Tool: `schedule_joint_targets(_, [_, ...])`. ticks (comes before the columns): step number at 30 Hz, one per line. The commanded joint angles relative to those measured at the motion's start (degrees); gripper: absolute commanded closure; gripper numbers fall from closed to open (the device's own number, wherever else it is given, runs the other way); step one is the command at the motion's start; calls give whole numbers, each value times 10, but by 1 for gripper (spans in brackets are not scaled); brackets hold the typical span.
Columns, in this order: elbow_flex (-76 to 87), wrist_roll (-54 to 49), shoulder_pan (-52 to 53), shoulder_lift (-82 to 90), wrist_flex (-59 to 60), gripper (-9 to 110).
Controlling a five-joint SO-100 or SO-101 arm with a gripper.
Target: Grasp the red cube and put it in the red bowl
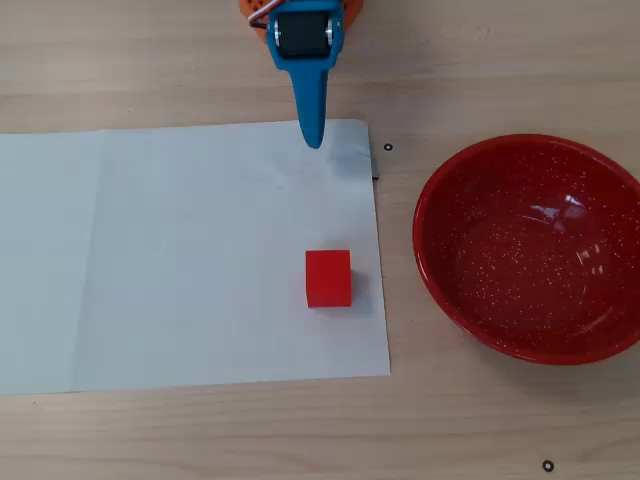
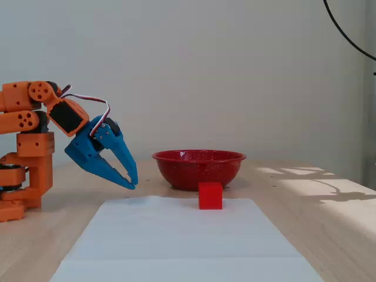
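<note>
The red cube [image 1: 328, 278] sits on a white paper sheet [image 1: 180, 260] near the sheet's right edge; in the fixed view it [image 2: 210, 195] stands in front of the bowl. The red bowl [image 1: 530, 250], glossy with white speckles, rests on the wooden table right of the sheet and is empty; the fixed view shows it [image 2: 198, 168] behind the cube. My blue gripper [image 1: 313, 140] is shut and empty, tips pointing down over the sheet's far edge, well away from the cube. In the fixed view it [image 2: 131, 183] hangs just above the table, left of the cube.
The orange arm base [image 2: 26, 153] stands at the left of the fixed view. Small black marks [image 1: 388, 148] dot the wooden table. A black cable [image 2: 346, 29] hangs at the upper right of the fixed view.
</note>
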Motion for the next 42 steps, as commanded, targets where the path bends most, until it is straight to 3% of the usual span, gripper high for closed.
schedule_joint_targets(1, [5, -2, -3, 6, 5, 101])
schedule_joint_targets(25, [-5, 5, 3, -1, 25, 101])
schedule_joint_targets(42, [-251, 54, 0, -224, 69, 101])
